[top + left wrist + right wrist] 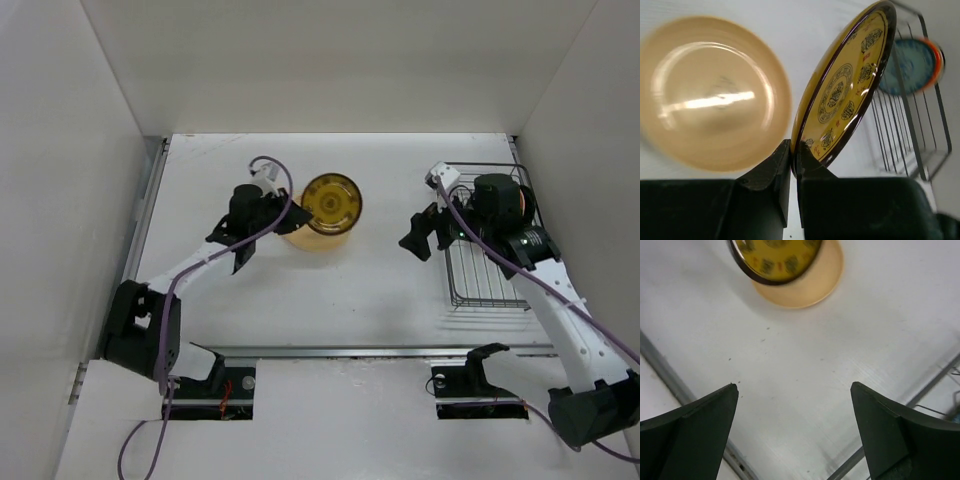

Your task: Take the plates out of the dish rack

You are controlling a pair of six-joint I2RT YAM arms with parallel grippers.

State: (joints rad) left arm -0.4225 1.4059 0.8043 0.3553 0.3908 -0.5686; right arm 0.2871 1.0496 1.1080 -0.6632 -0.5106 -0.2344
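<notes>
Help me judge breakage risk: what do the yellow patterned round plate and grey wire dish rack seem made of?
The yellow patterned round plate: glossy, sharp highlights; perhaps glazed ceramic or melamine. The grey wire dish rack: thin shiny rods, likely metal.

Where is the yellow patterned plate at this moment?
The yellow patterned plate is near the middle of the top view, its rim clamped in the left gripper, beside the flat peach-tan plate; the dish rack is off to its right.

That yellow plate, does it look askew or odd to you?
Yes: the yellow plate stands tilted on edge, pinched at its rim by the left hand, close to the flat peach-tan plate. Nothing looks broken.
</notes>
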